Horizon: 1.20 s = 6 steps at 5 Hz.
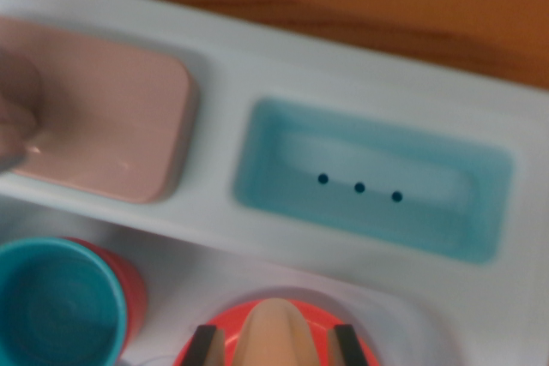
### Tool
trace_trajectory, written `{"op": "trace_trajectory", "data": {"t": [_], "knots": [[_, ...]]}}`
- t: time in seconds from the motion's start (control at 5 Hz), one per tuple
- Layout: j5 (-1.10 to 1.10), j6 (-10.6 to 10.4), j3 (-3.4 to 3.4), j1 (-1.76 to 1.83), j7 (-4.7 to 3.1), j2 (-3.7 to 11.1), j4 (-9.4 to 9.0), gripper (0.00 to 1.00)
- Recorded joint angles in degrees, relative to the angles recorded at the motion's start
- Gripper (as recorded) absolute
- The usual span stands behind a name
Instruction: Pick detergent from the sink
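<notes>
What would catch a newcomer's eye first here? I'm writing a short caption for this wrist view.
Probably the light blue basin with three dark holes, at centre right in the white sink unit. Next, the cream detergent bottle at the bottom edge, between the gripper's dark fingers. A pink tray sits upper left, a teal cup lower left.

No text, label, brand or number can be read anywhere; the wrist view is blurred, so any small print on the cup (56, 310) may be lost.
</notes>
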Motion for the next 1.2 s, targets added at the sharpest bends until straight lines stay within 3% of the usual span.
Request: {"op": "trace_trajectory", "data": {"t": [0.2,0.4,0.8,1.2], "knots": [[0.0,0.0,0.0,0.0,0.0,0.0,0.0,1.0],[-0.3,2.42,-0.07,0.02,0.37,-0.64,1.81,1.0],[-0.3,2.42,-0.07,0.02,0.37,-0.64,1.81,1.0],[-0.95,7.54,-0.21,0.08,1.14,-1.99,5.64,1.0]]}}
